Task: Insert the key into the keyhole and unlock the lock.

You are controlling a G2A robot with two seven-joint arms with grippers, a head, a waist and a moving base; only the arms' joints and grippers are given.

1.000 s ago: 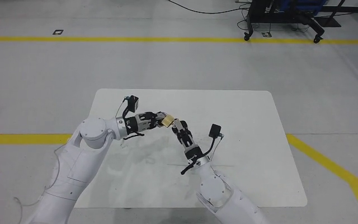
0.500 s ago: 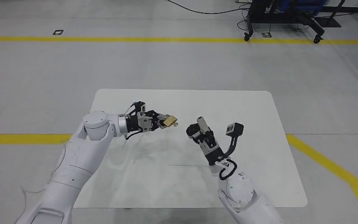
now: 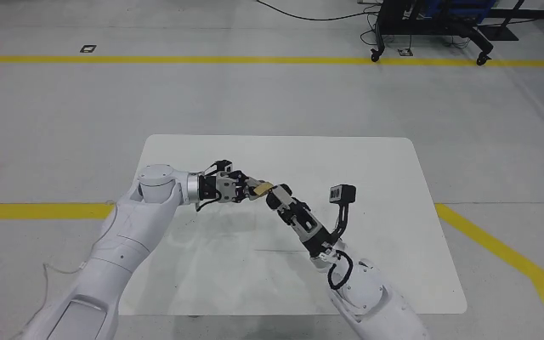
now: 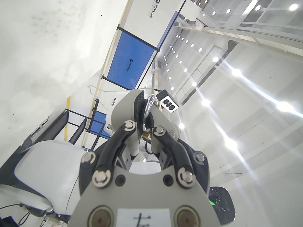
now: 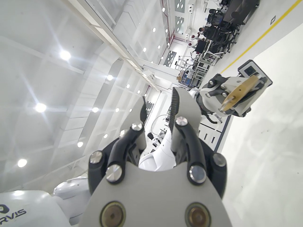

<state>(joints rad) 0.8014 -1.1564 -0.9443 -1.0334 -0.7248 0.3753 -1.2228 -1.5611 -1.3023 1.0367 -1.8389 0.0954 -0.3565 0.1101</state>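
A brass padlock (image 3: 262, 187) hangs above the middle of the white table (image 3: 382, 170), with my left gripper (image 3: 244, 189) shut on it. In the left wrist view the silver shackle (image 4: 148, 111) stands between the left gripper (image 4: 144, 121) fingers. The right wrist view shows the lock (image 5: 242, 88) a short way off, with a small silvery key (image 5: 227, 102) sticking out of its end. My right gripper (image 3: 278, 197) is a short way above the lock. The right gripper (image 5: 159, 109) is open with nothing between its fingers.
The table's far edge (image 3: 280, 138) runs behind the arms, and its surface shows only faint smudges. Yellow floor lines (image 3: 255, 59) cross the grey floor behind it. A black wheeled cart (image 3: 433, 25) stands far off at the back right.
Half a second ago the right gripper had drawn away to the right of the lock. It has now come back towards it. The left gripper shifted slightly, still holding the lock.
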